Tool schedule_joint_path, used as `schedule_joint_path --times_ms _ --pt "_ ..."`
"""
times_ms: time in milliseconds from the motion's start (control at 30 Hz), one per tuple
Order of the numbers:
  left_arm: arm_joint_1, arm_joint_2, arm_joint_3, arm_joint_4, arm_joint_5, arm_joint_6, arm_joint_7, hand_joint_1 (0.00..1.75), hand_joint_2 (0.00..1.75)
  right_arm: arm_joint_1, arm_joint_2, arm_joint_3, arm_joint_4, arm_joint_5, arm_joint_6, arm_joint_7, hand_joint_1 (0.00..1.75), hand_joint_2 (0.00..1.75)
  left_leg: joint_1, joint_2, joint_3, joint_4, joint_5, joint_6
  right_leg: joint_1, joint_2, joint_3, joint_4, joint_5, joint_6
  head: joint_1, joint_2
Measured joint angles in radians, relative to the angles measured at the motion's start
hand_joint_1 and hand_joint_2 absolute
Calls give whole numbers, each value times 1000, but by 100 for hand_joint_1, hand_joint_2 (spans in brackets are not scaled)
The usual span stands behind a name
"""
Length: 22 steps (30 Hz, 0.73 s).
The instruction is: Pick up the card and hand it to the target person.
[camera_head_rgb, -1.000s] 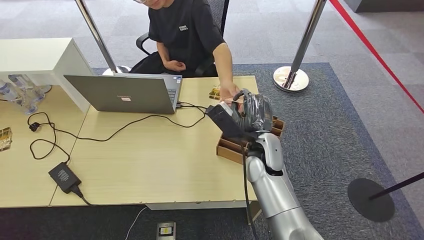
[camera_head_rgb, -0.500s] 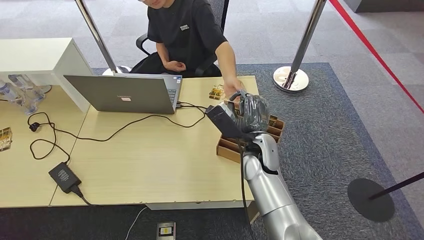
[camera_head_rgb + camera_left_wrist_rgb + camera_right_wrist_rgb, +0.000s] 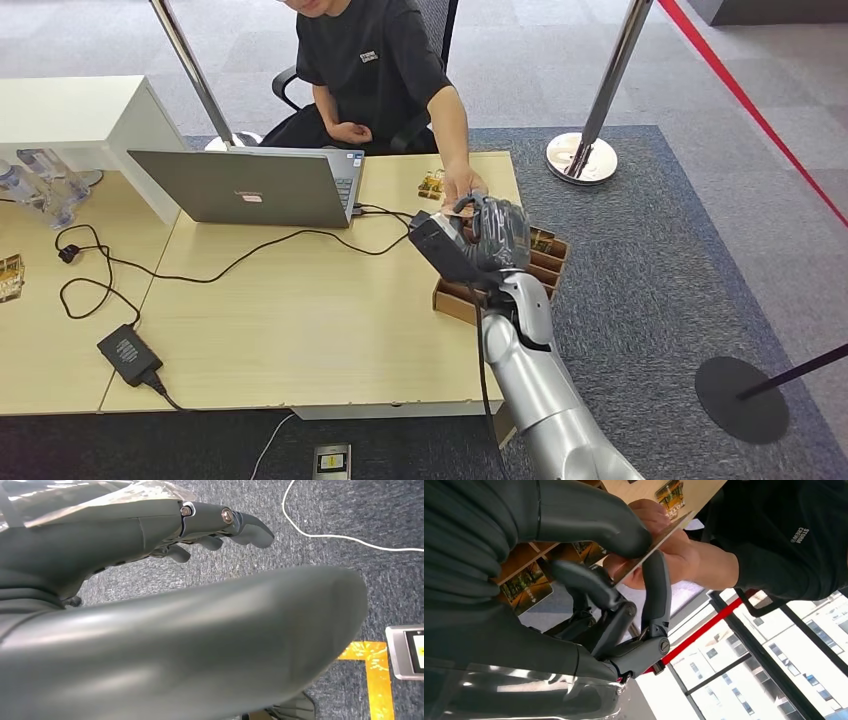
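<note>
Bottles (image 3: 35,185): clear, grouped at 9 o'clock on the far-left tabletop (image 3: 300,310), beside a white cabinet (image 3: 80,115).
Cable (image 3: 90,270): black, looped across the tabletop from 9 o'clock toward the laptop; ends at a black adapter (image 3: 128,354) at 8 o'clock.
Laptop (image 3: 250,187): grey, open, lid back facing the camera, at 11 o'clock.
Left robot hand (image 3: 150,535): hangs over dark carpet, fingers (image 3: 250,529) curled loosely, nothing in them; closed or not, cannot tell for certain, nothing is gripped.
Device (image 3: 332,462): small, with a screen, on the floor at 6 o'clock, just off the tabletop edge.
Person (image 3: 375,70): seated at 12 o'clock in a black shirt, one arm stretched toward the right robot hand.
Person's hand (image 3: 659,555): touching the card at its far side, fingers on it.
Card (image 3: 659,542): pinched between thumb and a finger of the right robot hand, seen edge-on, raised above the tabletop at 1 o'clock; also in contact with the person's hand.
Right robot hand (image 3: 490,235): gripping the card, remaining fingers (image 3: 589,582) bent beneath it.
Tray (image 3: 460,298): brown, compartmented, at the right tabletop edge under the right robot hand; printed cards (image 3: 526,587) lie in its slots.
Posts (image 3: 610,90): chrome stanchions at 11 and 1 o'clock, red tape running off to 2 o'clock.
</note>
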Motion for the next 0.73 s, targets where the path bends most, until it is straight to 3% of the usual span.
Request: schedule_joint_path --times_ms 33,200,333,533,733 --pt "0 0 -1 0 0 -1 0 0 0 -2 -1 -2 6 10 0 6 3 175 0 0 0 0 0 0 0 0 0 0 0 0 0 0" --pt "0 0 -3 0 -1 -4 0 0 0 -8 -1 -13 30 42 0 35 0 175 0 0 -1 0 1 0 0 0 -1 0 1 0 0 0" --pt "0 0 -5 0 0 -5 1 0 0 -6 -5 -28 31 62 -5 56 0 0 0 0 0 0 0 0 0 0 0 0 0 0 0 0" --pt "1 -2 -2 -1 6 -4 4 0 0 28 -24 -62 -27 91 -33 79 0 0 0 -1 0 0 0 0 0 -1 0 0 0 0 0 0" --pt "6 -6 2 -1 15 -1 3 0 0 126 -62 -133 -187 124 -63 113 0 0 0 -3 -1 0 1 0 0 -3 0 -1 1 0 0 0"
